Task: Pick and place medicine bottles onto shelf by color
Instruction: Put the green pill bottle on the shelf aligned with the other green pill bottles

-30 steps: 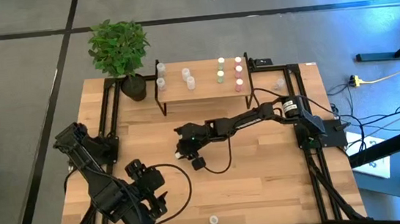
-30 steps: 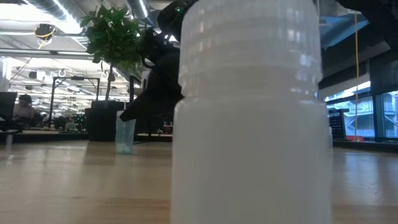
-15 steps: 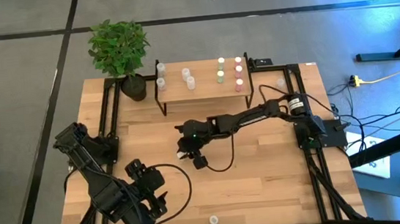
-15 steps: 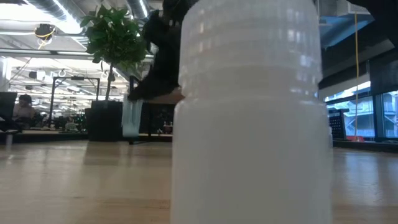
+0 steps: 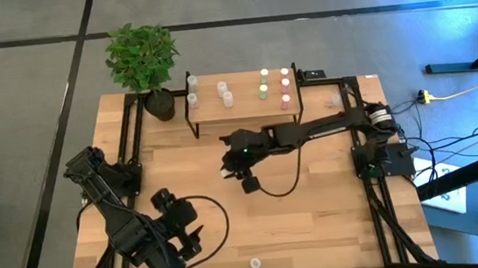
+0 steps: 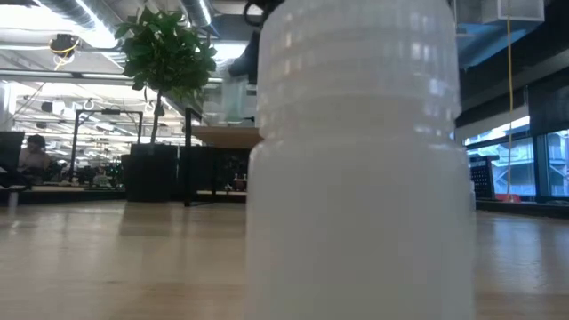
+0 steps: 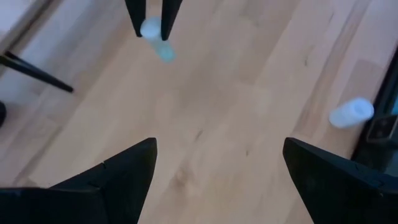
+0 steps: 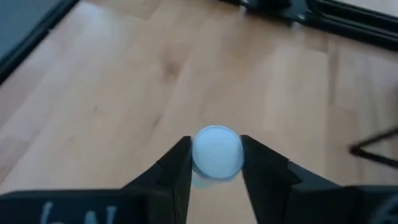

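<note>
My right gripper (image 5: 227, 165) is over the middle of the table, in front of the shelf (image 5: 245, 107), shut on a small green bottle with a whitish cap (image 8: 216, 151). The bottle also shows in the left wrist view (image 7: 153, 32). The shelf holds several bottles: white-capped at its left (image 5: 221, 89), green and pink with white caps at its right. My left gripper (image 7: 217, 180) is open and empty at the near left (image 5: 198, 235). One bottle (image 5: 254, 263) stands at the near edge and fills the low view (image 6: 356, 160). Another (image 5: 334, 101) lies at the far right. My right gripper pinches the bottle by its upper sides (image 8: 194, 155) between its two fingers (image 7: 166, 14). The fingers come from above, pointing down. The bottle hangs below the fingers, roughly upright, clear of the table.
A potted plant (image 5: 142, 60) stands at the far left corner beside the shelf. Black frame rails (image 5: 131, 140) run along the table's left and right sides. Bare wood lies between the two grippers. A cable (image 5: 279, 187) loops below the right arm.
My right gripper has risen and gone toward the shelf and a little toward the table's right edge, carrying the bottle. The bottle stood on the table a second ago and is now lifted clear, still in the low view's sight.
</note>
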You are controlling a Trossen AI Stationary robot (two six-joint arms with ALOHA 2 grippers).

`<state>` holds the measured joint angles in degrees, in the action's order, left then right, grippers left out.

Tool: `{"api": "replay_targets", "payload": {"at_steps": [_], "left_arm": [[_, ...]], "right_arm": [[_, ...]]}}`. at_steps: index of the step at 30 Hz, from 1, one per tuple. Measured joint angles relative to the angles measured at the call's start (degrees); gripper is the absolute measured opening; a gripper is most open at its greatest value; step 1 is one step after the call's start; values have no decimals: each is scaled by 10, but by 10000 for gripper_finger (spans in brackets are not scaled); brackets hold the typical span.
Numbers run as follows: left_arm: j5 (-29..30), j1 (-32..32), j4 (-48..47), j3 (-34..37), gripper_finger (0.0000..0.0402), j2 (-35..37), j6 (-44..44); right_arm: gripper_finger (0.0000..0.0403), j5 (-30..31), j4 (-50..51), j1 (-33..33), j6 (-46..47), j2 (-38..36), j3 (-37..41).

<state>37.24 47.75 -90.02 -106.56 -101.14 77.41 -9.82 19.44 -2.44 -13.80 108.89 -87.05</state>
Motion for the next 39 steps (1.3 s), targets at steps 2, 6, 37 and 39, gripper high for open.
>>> {"api": "replay_targets", "payload": {"at_steps": [2,6,37,39], "left_arm": [[16,-1,0,0,344,0,0],[57,-2,0,0,344,0,0],[190,-74,1,118,344,0,3],[191,-82,0,120,344,0,3]], "right_arm": [[125,26,20,0,0,-12,0],[125,71,68,0,11,-45,0],[126,238,77,87,110,-309,174],[126,259,42,98,119,-313,197]]}}
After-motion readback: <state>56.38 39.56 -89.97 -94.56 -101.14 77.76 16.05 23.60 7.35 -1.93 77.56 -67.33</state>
